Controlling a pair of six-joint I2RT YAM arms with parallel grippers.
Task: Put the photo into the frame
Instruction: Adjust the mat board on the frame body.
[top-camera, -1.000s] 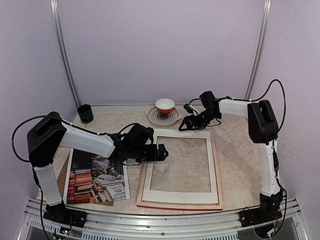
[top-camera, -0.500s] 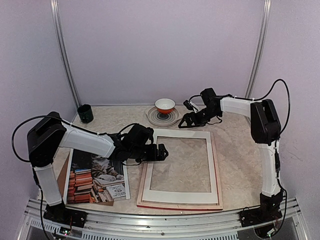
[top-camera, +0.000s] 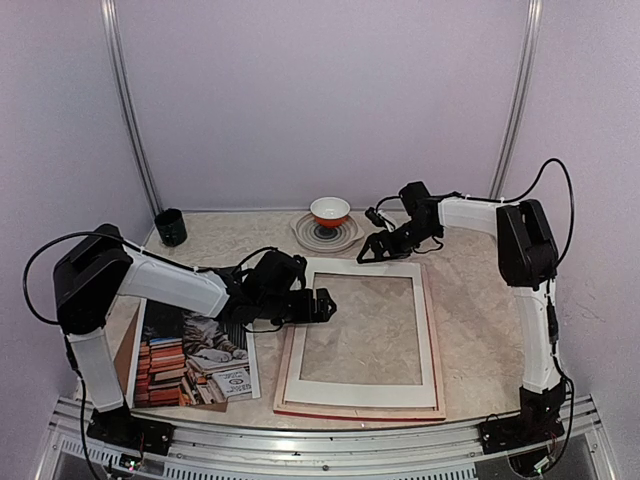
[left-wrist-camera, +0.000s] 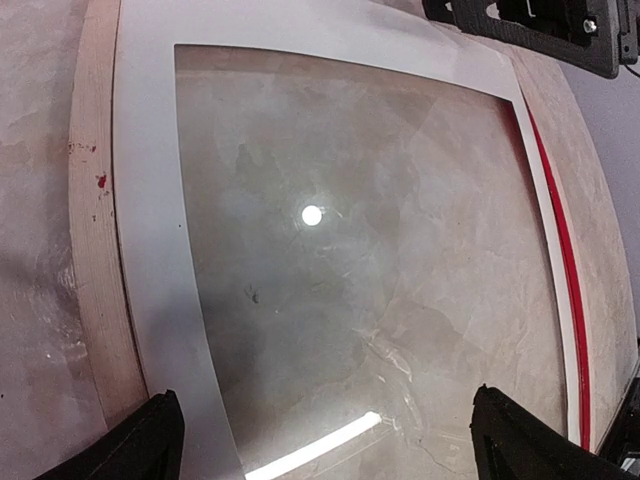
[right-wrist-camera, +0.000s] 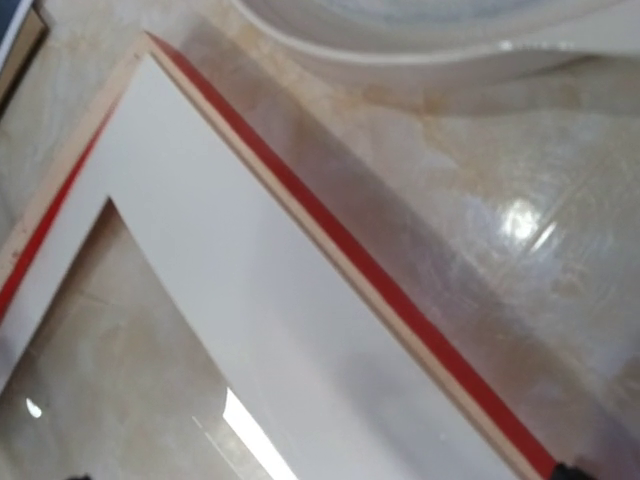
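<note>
My left hand (top-camera: 323, 305) and right hand (top-camera: 368, 251) hang spread by the frame (left-wrist-camera: 95, 250), lying lengthwise near-to-far like the photo (top-camera: 190, 360), on a marbled counter (top-camera: 472, 300) between lilac walls (top-camera: 330, 100).

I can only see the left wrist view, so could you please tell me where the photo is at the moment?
Observer: The photo lies flat just left of the frame, outside it.
Operator: Thank you. Where is the other arm?
Observer: The right gripper hovers at the frame's far edge.
Operator: Is anything close to it?
Observer: Yes, a striped plate just beyond that edge, with a red bowl on it.
</note>
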